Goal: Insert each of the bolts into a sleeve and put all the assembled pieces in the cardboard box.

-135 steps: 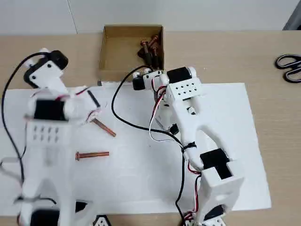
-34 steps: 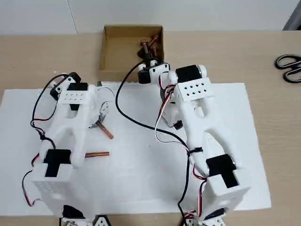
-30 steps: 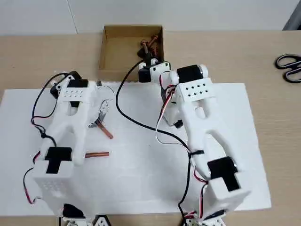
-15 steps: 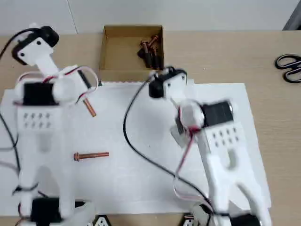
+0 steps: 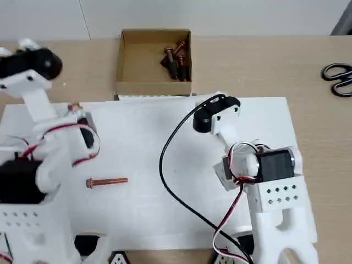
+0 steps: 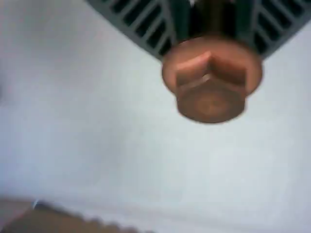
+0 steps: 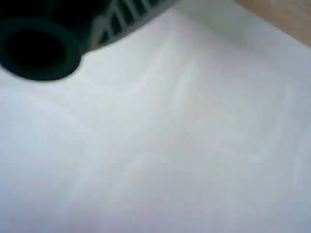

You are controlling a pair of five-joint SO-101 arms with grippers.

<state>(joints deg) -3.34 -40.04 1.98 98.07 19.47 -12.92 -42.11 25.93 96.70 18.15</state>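
Note:
My left gripper (image 6: 211, 24) is shut on a copper bolt (image 6: 211, 87), whose hex head points at the camera above the white paper. In the high view this bolt's head (image 5: 73, 106) shows at the left gripper (image 5: 78, 114), over the paper's left part. My right gripper (image 7: 63, 19) holds a black sleeve (image 7: 38, 51), seen end-on with its hole open, above the paper. A second copper bolt (image 5: 107, 181) lies flat on the paper at the left. The cardboard box (image 5: 137, 66) stands at the back with several assembled pieces (image 5: 176, 58) in its right side.
The white paper sheet (image 5: 165, 209) covers the table's middle. Scissors (image 5: 336, 77) lie at the far right on the wooden table. A black cable (image 5: 170, 176) loops over the paper from the right arm (image 5: 272, 181).
The right arm has drawn back from the box toward the table's front. The left arm has swung left and up, carrying its bolt. The loose bolt has not moved.

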